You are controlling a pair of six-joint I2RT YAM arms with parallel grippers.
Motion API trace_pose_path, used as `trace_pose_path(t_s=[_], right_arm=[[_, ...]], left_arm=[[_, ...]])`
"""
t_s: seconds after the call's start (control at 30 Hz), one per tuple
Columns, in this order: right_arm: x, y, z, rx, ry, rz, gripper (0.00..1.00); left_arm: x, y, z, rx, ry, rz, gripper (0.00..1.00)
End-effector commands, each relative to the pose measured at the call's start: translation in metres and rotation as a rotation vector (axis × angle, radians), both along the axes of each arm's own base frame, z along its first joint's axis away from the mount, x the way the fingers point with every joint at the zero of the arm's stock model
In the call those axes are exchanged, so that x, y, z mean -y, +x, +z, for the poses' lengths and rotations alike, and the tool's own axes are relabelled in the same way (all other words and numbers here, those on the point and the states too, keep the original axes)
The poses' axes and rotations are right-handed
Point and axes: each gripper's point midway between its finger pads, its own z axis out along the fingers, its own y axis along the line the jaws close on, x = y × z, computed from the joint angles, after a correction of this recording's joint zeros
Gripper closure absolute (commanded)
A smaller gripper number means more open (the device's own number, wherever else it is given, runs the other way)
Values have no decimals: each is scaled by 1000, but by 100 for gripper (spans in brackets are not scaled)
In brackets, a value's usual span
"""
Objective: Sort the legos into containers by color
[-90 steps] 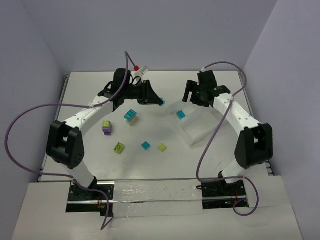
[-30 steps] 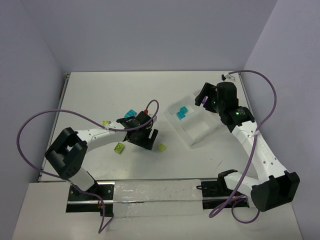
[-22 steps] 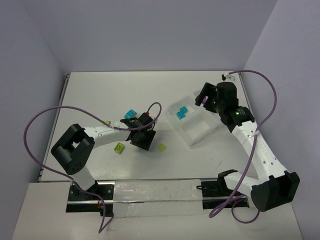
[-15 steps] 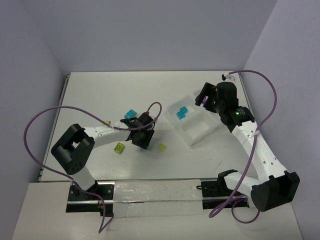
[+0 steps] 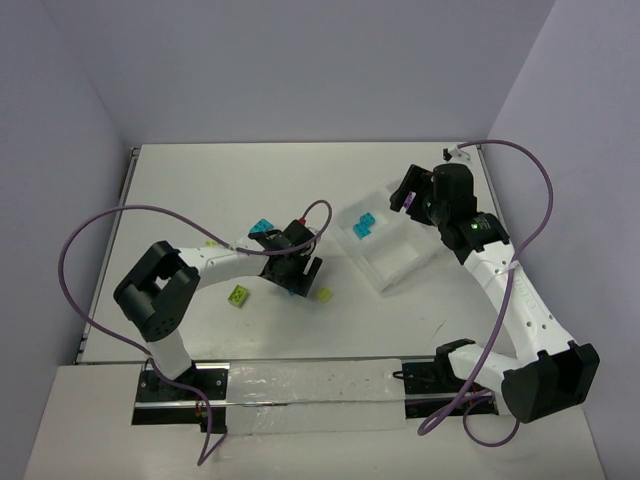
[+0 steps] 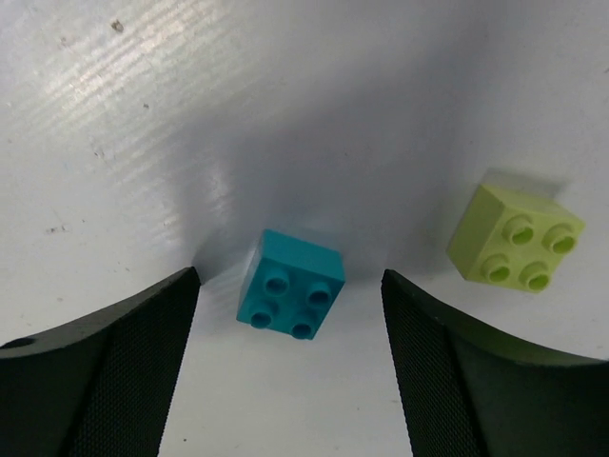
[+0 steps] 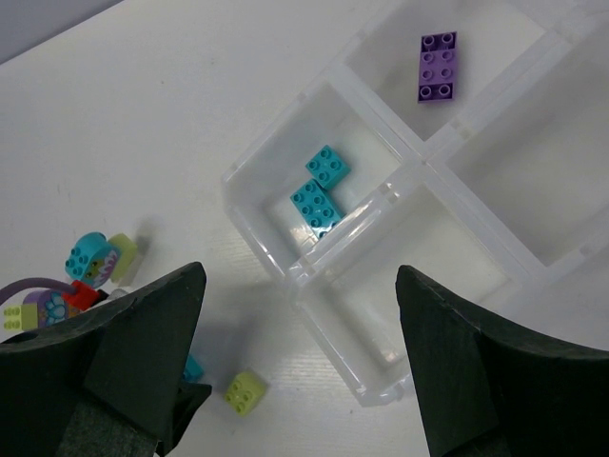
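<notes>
Left gripper [image 5: 298, 282]: relocated from the far side of the bench [image 5: 200, 180] to its centre; jaws now spread to either side of a cyan brick [image 6: 290, 297]. Tray [image 5: 400, 265]: one compartment now holds a cyan pair [image 5: 362, 226] instead of a single piece.

One tray [image 7: 285, 262], four cyan bricks [image 6: 290, 286] (two inside)

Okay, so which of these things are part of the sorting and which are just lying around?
Job: loose cyan brick, two lime bricks, cyan-lime stack, sorted cyan bricks, purple brick, divided tray.
Lying about: the arms' purple cables.
</notes>
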Motion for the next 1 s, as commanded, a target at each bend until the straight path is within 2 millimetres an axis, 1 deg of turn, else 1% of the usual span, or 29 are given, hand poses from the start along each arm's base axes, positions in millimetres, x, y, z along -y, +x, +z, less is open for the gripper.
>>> trace_pose_path(t_s=[0.0, 0.07, 0.13, 0.17, 0.2, 0.23, 0.27, 0.3, 0.33, 0.43, 0.47, 0.5, 0.6, 0.63, 0.7, 0.73, 0.8, 0.87, 0.97], right_arm=[[-4, 9, 24, 69, 17, 5, 12], [-4, 9, 23, 69, 18, 3, 12], [-4, 9, 23, 67, 18, 5, 12], [-4, 9, 23, 67, 18, 4, 12], [-5, 9, 23, 67, 19, 4, 12], [-4, 9, 23, 67, 17, 3, 12], [-4, 9, 23, 68, 17, 3, 12], [-4, 9, 23, 70, 17, 3, 12], [-4, 9, 24, 72, 15, 4, 12], [-3, 10, 24, 73, 15, -3, 12], [-2, 10, 24, 75, 15, -7, 12], [-1, 9, 25, 78, 16, -15, 13], [3, 7, 28, 89, 15, -34, 13], [5, 6, 29, 92, 10, -43, 13], [8, 5, 32, 100, -1, -50, 13], [9, 4, 33, 102, -6, -52, 13], [11, 2, 34, 103, -15, -55, 13], [12, 1, 35, 105, -17, -59, 13], [19, -5, 40, 119, -27, -81, 13]], left_arm=[[13, 14, 3, 41, -16, -20, 22], [13, 14, 2, 37, -12, -19, 29], [14, 14, 1, 33, -14, -20, 51], [14, 14, 1, 31, -14, -18, 60], [14, 14, 1, 31, -13, -17, 63], [14, 14, 2, 33, -9, -13, 73], [14, 15, 5, 34, -4, -13, 86], [15, 17, 9, 37, -4, -13, 97], [20, 20, 17, 41, -14, -11, 100], [42, 37, 47, 64, -75, 29, 100], [52, 45, 59, 79, -102, 45, 100], [66, 59, 77, 114, -138, 67, 100], [90, 81, 105, 149, -205, 119, 100], [105, 94, 119, 173, -242, 128, 100], [120, 106, 121, 181, -266, 145, 100], [130, 114, 127, 192, -289, 146, 100], [153, 135, 151, 246, -362, 147, 100], [166, 146, 156, 263, -382, 145, 100], [187, 164, 151, 270, -396, 134, 100]])
